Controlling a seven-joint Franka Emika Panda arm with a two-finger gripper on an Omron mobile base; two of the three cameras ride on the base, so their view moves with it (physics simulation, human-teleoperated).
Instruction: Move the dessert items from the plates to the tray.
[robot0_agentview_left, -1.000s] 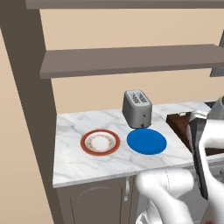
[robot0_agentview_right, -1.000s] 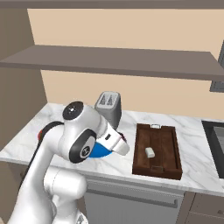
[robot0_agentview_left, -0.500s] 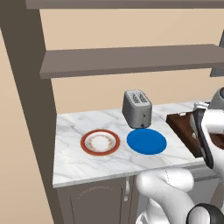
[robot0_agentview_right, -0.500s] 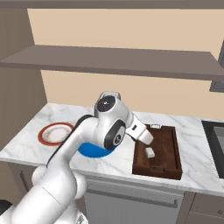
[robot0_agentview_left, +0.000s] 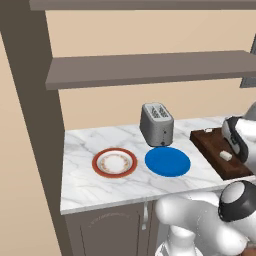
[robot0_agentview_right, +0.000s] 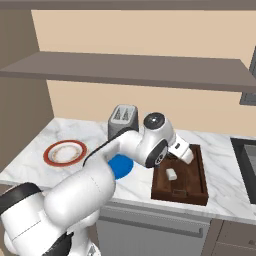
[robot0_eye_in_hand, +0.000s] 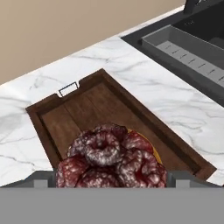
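On the left, our two plates, the patterned one (robot0_agentview_left: 114, 162) and the blue one (robot0_agentview_left: 167, 161), sit bare. Right of them, the cream cube (robot0_agentview_right: 171, 174) lies in the tray (robot0_eye_in_hand: 144, 118). Our gripper (robot0_eye_in_hand: 111, 173) is clamped on the dark cupcake (robot0_eye_in_hand: 111, 161), which hangs well above the tray floor.

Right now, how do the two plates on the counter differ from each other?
The blue plate is one plain colour; the patterned plate is white with a red-orange rim. The blue plate lies nearer the tray, in front of the toaster; the patterned plate sits farther away. Both are round, flat, similar in size and bare.
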